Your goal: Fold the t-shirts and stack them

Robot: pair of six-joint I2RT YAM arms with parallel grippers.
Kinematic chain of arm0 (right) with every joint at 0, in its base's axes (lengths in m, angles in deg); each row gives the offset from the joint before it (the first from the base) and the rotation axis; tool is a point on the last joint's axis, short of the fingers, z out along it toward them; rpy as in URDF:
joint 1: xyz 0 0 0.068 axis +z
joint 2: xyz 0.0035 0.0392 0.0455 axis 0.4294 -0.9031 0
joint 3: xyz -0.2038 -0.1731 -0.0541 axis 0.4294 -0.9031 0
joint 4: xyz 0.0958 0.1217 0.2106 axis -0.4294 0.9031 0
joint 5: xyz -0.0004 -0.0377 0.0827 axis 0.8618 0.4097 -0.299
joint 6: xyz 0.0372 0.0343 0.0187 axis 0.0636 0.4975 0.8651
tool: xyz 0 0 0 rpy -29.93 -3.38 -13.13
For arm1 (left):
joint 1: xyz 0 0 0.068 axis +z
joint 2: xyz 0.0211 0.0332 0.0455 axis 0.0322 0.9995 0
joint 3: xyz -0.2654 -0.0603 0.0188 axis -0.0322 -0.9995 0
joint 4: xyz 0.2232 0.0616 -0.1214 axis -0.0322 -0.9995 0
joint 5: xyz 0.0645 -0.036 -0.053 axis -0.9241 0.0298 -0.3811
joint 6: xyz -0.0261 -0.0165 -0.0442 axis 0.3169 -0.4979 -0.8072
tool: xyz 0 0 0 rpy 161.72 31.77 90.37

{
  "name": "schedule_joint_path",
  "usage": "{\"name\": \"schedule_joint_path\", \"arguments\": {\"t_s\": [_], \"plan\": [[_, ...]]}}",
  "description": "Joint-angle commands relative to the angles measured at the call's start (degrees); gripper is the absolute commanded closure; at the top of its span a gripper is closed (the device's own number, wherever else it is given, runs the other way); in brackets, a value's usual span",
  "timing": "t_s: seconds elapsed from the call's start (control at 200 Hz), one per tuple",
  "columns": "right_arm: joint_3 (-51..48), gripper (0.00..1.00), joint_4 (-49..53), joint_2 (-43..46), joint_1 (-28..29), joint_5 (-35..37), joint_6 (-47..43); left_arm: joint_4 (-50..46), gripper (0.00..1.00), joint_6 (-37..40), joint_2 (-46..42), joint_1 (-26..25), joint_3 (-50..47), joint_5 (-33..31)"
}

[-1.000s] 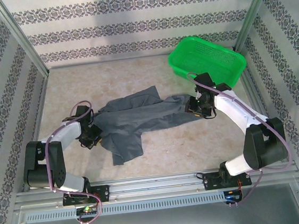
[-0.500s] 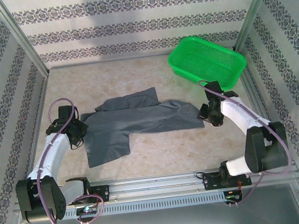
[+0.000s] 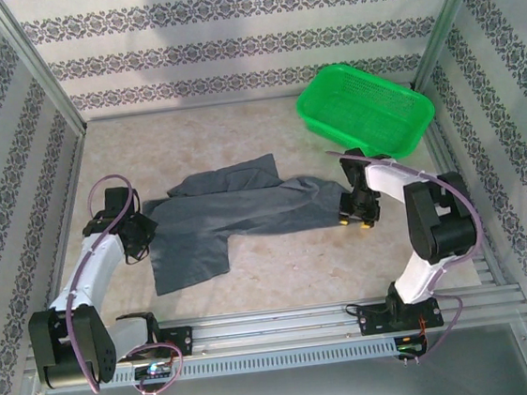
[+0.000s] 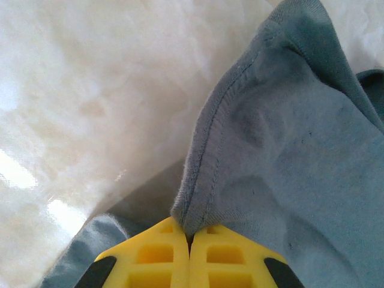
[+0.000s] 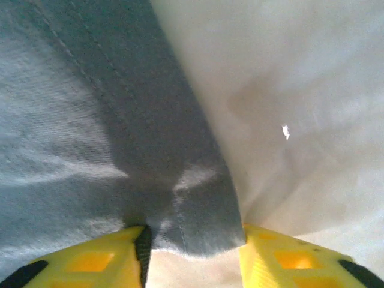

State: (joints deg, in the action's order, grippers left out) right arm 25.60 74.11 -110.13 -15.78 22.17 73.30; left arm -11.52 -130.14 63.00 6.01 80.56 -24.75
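Top view, t-shirt (image 3: 237, 214): one dark grey shirt lies opened out but rumpled across the middle of the bench (image 3: 281, 271). One part hangs towards the near left and a flap lies towards the far side.
Top view, left fingers (image 3: 138, 237): at the shirt's left edge, low on the cloth.
Top view, right fingers (image 3: 346, 215): at the shirt's right edge, just near of the green basket (image 3: 367, 106), which is apart from the shirt.
Left wrist view, left fingers (image 4: 174, 255): the yellow pads are pressed together and pinch a stitched hem of the t-shirt (image 4: 288, 150). The cloth rises from them in a ridge.
Left wrist view, advice: the hold looks narrow, right at the seam, so pull gently and along the bench, or the hem may slip out.
Right wrist view, right fingers (image 5: 96, 261): spread apart, with a corner of the t-shirt (image 5: 72, 120) lying between them on the bench and not pinched.
Right wrist view, advice: probably the shirt is being flattened for folding. Push in further over the hem before closing, so that both stitched layers are caught.
Both arms, advice: once both sides are held, draw them apart evenly, left and right, to take out the wrinkles. Keep the cloth low so that the near-left part does not fold under.
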Motion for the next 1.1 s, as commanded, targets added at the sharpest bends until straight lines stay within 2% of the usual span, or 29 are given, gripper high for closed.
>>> {"name": "schedule_joint_path", "arguments": {"t_s": [0.0, 0.12, 0.165, 0.375, 0.6, 0.744, 0.944, 1.094], "plan": [[1.92, 0.68, -4.3, -2.91, 0.39, 0.94, -2.83, 1.58, 1.0, -0.82, 0.33, 0.48, 0.18, 0.35], [3.99, 0.93, -4.96, -3.59, 0.39, 0.2, -4.21, 2.04, 1.0, -0.65, 0.6, 0.41, 0.64, 0.58], [4.65, 1.0, -5.22, -2.65, 0.54, 0.23, -4.56, 2.26, 1.0, -0.51, 0.71, 0.41, 0.91, 0.67], [12.04, 1.0, -5.76, 6.27, 2.57, 0.26, -5.9, 3.06, 1.0, -0.56, 1.61, 0.41, 6.54, 1.46], [30.16, 1.0, -7.62, 10.16, 2.65, -2.75, -5.28, 2.58, 1.0, -2.22, 2.35, 1.78, 21.52, 1.4], [39.59, 1.0, -10.48, 12.75, 2.31, -3.22, -4.11, 2.56, 1.0, -3.23, -0.2, 2.69, 31.32, -0.65], [38.18, 1.0, -18.27, 23.38, 1.79, 1.03, -1.21, 3.33, 1.0, -2.6, -9.82, 3.04, 38.33, -9.57], [36.62, 1.0, -20.59, 30.36, 1.32, 2.52, 0.19, 1.82, 1.0, 0.67, -14.77, 3.04, 45.12, -15.47]]}}
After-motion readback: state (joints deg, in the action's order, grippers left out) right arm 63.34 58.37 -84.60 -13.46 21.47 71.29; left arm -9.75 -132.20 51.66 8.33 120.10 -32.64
